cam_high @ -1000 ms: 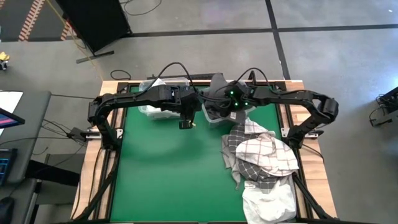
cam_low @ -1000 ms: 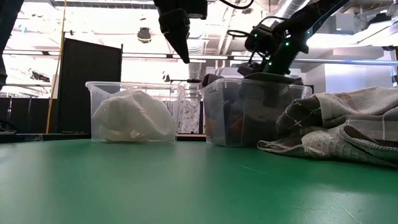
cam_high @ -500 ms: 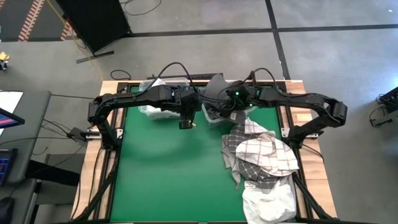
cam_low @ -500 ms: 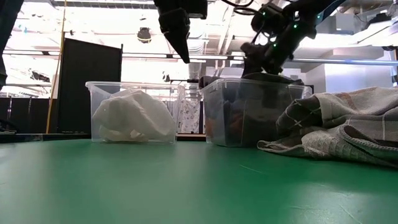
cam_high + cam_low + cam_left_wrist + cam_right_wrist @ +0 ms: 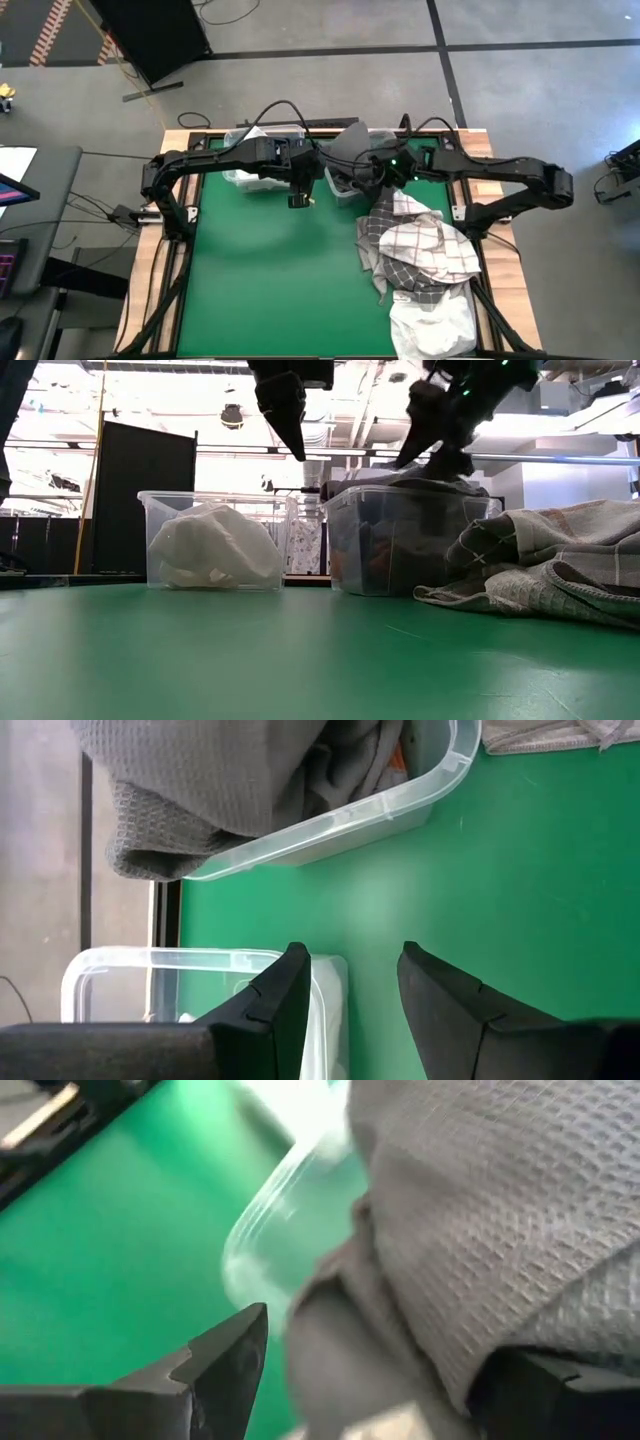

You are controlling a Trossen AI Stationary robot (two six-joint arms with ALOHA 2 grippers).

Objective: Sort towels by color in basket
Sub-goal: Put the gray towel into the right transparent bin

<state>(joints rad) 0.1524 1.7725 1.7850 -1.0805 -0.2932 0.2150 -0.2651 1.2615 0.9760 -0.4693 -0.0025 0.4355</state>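
Tabletop (image 5: 270, 290) space nearest the low camera is bare green; a heap of unsorted towels (image 5: 420, 250), checked, grey and white, lies on the robot's right side. Farther back stand two clear bins: one (image 5: 212, 540) holding a white towel (image 5: 215, 550), the other (image 5: 405, 540) holding dark grey cloth with some orange showing. A dark grey towel (image 5: 352, 140) is draped over the far rim of the second bin.

Over the last second the right end effector (image 5: 430, 445) has been raised from the second bin and drawn back, jaws spread wide with nothing held. From this it is judged that the dark grey towel has been delivered and working it further into the bin comes next.

The left end effector (image 5: 298, 200) has stayed hanging between the bins, jaws partly apart and empty.
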